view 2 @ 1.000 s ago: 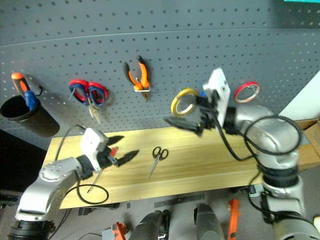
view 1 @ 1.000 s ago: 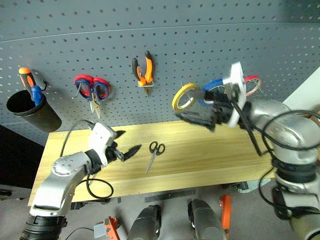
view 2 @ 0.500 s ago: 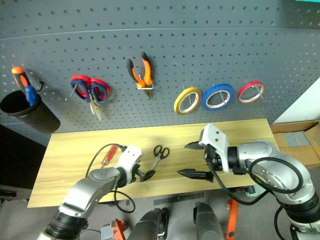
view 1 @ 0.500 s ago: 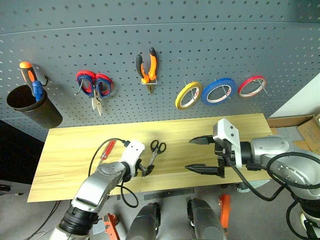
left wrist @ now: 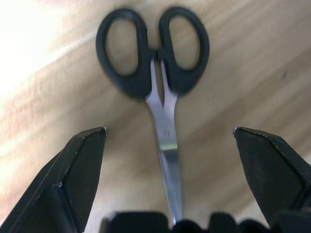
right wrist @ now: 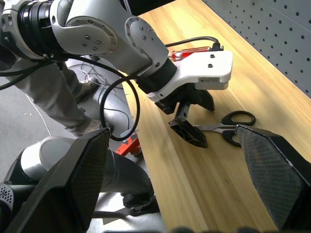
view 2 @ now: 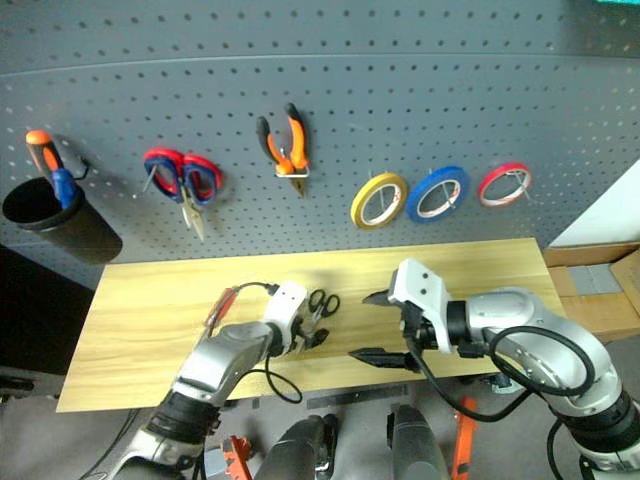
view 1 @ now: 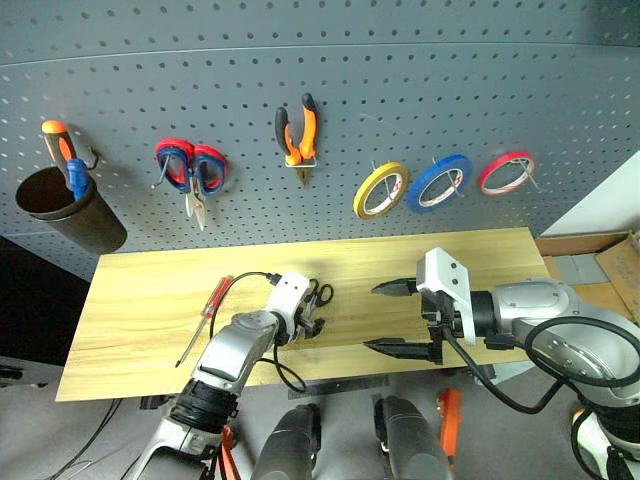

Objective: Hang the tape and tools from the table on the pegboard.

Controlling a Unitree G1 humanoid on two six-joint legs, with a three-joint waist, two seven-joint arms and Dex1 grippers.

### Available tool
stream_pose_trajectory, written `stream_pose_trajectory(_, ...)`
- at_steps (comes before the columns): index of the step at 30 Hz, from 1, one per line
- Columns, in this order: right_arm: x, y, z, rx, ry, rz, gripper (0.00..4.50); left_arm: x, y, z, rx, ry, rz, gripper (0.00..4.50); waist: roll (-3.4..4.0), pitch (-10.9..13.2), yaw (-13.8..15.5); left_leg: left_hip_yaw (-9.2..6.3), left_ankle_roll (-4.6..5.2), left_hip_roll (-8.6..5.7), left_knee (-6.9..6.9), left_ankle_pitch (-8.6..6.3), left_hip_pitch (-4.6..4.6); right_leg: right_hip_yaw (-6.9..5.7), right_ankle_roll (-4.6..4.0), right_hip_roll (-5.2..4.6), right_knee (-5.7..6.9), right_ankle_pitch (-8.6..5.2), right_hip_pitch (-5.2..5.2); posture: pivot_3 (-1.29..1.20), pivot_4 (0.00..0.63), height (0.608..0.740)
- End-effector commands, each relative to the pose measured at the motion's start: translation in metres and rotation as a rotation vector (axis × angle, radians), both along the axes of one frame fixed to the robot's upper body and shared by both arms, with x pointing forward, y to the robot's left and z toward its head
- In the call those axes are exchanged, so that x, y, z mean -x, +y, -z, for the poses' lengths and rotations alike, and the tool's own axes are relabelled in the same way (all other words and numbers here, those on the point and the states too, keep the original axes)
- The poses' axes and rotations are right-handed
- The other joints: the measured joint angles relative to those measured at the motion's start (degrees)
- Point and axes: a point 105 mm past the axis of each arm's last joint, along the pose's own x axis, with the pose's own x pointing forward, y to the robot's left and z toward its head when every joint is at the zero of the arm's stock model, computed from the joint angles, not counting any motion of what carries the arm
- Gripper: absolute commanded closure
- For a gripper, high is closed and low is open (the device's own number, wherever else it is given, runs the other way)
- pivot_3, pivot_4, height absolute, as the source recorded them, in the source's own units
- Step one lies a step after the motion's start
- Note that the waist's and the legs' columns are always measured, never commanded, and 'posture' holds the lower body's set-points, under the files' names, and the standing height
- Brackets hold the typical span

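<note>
The black-handled scissors (left wrist: pixel 156 73) lie flat on the wooden table (view 1: pixel 150 300), handles toward the pegboard (view 1: pixel 400 90) and blades pointing toward the near edge; the left gripper (view 1: pixel 309 326) is down over the blades with its two black fingers (left wrist: pixel 73 170) spread wide, one on each side of the blades and not touching them; the wrist view shows the blades running straight down between the open tips. The red-handled screwdriver (view 1: pixel 205 318) lies on the table just beside the left arm, on its left, tilted, handle toward the pegboard. The right gripper (view 1: pixel 395 317) hangs above the table's near middle, pointing toward the left arm, its fingers (view 1: pixel 398 288) also spread wide and holding nothing; the scissors lie well apart from it. On the pegboard the orange-and-black pliers (view 1: pixel 297 135) hang from a hook, nose down; the yellowish tape roll (view 1: pixel 379 190) hangs to their right, next to a blue roll (view 1: pixel 439 182) and a red roll (view 1: pixel 505 172); red-and-blue scissors (view 1: pixel 189 175) hang to the left of the pliers; a black cup (view 1: pixel 65 210) at the far left holds an orange-and-blue screwdriver (view 1: pixel 64 160).
</note>
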Motion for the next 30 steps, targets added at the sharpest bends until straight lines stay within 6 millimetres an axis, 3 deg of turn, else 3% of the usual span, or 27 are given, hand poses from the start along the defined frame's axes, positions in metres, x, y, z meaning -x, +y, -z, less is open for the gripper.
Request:
stream_pose_trajectory(1,0.006,0.005,-0.009,-0.003,-0.053,-0.046,0.06,0.009,-0.005,0.015,-0.003,0.060,0.016,0.00,0.00,0.0,0.0,0.00,0.00,0.00,0.00,0.00,0.00,0.00,0.00,0.00,0.00,0.00,0.00,-0.18,0.329,0.740)
stream_pose_trajectory(4,0.005,0.005,-0.012,-0.003,-0.063,-0.044,0.06,0.010,-0.004,0.017,-0.005,0.065,0.017,0.00,0.00,0.0,0.0,0.01,0.00,0.00,0.00,0.00,0.00,0.02,0.00,0.00,0.00,0.00,0.00,-0.19,0.329,0.740)
stream_pose_trajectory(17,-0.008,0.006,-0.027,-0.009,-0.149,-0.009,0.00,0.011,0.037,0.018,0.009,0.069,-0.126,4.23,0.01,0.0,-0.2,0.00,0.00,0.01,-0.02,0.00,0.01,0.01,0.01,0.00,-0.02,0.00,0.00,-0.19,0.327,0.740)
stream_pose_trajectory(18,-0.010,0.006,-0.028,-0.011,-0.160,0.000,0.00,0.011,0.037,0.016,0.026,0.067,-0.133,4.39,0.00,0.0,-0.2,0.00,0.00,0.01,-0.01,0.00,0.02,0.01,0.01,0.00,-0.02,0.00,0.00,-0.19,0.328,0.740)
stream_pose_trajectory(25,-0.017,0.006,-0.032,-0.037,-0.194,0.028,0.00,0.005,0.037,-0.002,0.086,-0.016,-0.129,4.39,0.01,0.0,-0.2,0.00,0.00,0.01,-0.03,0.00,0.00,0.00,0.01,0.00,-0.05,0.00,-0.02,-0.19,0.328,0.740)
stream_pose_trajectory(30,-0.014,0.009,-0.039,-0.067,-0.232,0.003,0.00,0.002,0.043,-0.042,0.133,-0.251,-0.092,4.39,-0.18,0.6,-0.2,0.00,0.00,0.02,-0.04,0.00,-0.02,0.00,0.01,0.00,-0.07,0.00,-0.05,-0.20,0.326,0.740)
